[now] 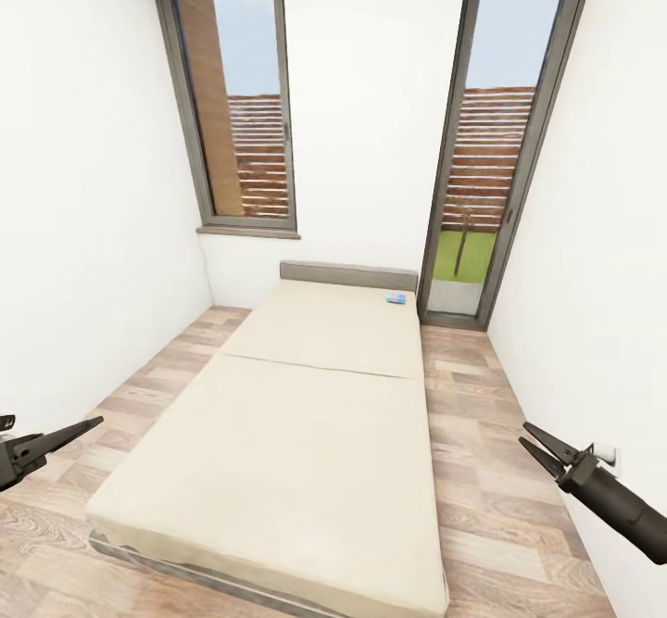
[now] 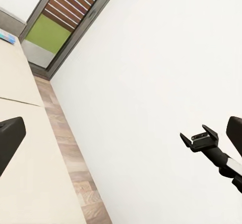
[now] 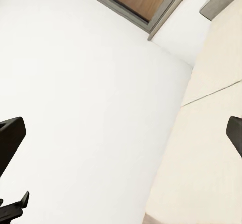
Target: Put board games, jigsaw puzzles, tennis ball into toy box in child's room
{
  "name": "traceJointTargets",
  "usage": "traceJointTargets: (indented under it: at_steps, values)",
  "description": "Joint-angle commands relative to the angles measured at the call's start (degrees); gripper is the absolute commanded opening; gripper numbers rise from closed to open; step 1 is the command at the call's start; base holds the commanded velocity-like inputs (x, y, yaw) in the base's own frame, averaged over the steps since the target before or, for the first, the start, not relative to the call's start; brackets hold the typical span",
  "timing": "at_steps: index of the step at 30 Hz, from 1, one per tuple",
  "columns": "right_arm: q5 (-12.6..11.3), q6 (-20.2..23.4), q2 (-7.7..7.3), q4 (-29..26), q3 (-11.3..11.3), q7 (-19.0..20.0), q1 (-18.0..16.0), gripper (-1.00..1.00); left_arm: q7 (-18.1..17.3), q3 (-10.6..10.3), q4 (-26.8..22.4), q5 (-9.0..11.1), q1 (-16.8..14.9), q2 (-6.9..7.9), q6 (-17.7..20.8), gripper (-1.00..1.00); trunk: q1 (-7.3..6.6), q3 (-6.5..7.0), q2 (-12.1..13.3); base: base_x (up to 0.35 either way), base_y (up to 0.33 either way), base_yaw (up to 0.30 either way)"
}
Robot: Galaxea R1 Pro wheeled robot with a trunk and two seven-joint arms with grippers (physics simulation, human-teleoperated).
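The bed [image 1: 306,414], a cream mattress on a dark grey frame, runs away from me down the middle of a narrow room. One small blue board game [image 1: 396,299] lies at its far right corner by the headboard, and it also appears in the left wrist view [image 2: 6,36]. My left gripper [image 1: 93,425] hangs open off the bed's near left side. On the near right side my right gripper [image 1: 523,435] is open too. Both are empty and far from the game. The table, toy box, jigsaw puzzles and tennis ball are out of view.
White walls close in on both sides. A window [image 1: 236,108] is at the back left and a tall glass door [image 1: 491,145] at the back right. Strips of wood floor [image 1: 472,470] run along either side of the bed.
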Motion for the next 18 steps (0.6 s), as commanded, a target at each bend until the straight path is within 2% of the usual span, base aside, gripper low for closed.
traceJointTargets:
  at_steps: [1, 6, 11, 13, 15, 17, 18]
  values:
    - [-0.36, 0.41, -0.01, -0.01, 0.01, -0.09, -0.05, 1.0, -0.25, 0.01, -0.02, -0.08, -0.05, 0.01, 0.61, 1.0, 0.04, -0.13, -0.13, 0.003, -0.005, 0.0]
    - [1.34, 0.35, 0.02, -0.03, 0.08, -2.11, -0.06, 1.0, -0.25, 0.01, -0.05, -0.08, -0.05, 0.01, 0.61, 1.0, 0.04, -0.13, -0.13, 0.001, -0.002, 0.0]
    - [3.43, 0.56, 0.11, -0.45, 0.19, -6.68, -0.53, 1.0, -0.25, 0.01, -0.03, -0.08, -0.05, 0.01, 0.61, 1.0, 0.04, -0.13, -0.13, 0.0, 0.0, 0.0]
    - [3.99, 0.88, 0.12, -1.04, 0.29, -11.53, -1.09, 1.0, -0.25, 0.01, -0.01, -0.11, -0.05, 0.01, 0.61, 1.0, 0.04, -0.13, -0.13, 0.0, 0.0, 0.0]
    - [4.13, 1.0, 0.12, -1.36, 0.29, -14.46, -1.25, 1.0, -0.25, 0.01, 0.0, -0.13, -0.05, 0.01, 0.61, 1.0, 0.04, -0.13, -0.13, 0.0, 0.0, 0.0]
    - [4.26, 1.11, 0.12, -1.72, 0.27, -20.33, -1.42, 1.0, -0.25, -0.04, -0.02, -0.25, -0.05, -0.02, 0.69, 1.0, 0.04, -0.13, -0.13, 0.0, 0.0, 0.0]
    - [4.26, 1.13, 0.12, -1.78, 0.25, -21.56, -1.45, 1.0, -0.25, -0.1, -0.05, -0.3, -0.05, -0.04, 0.71, 1.0, 0.04, -0.13, -0.13, 0.0, 0.0, 0.0]
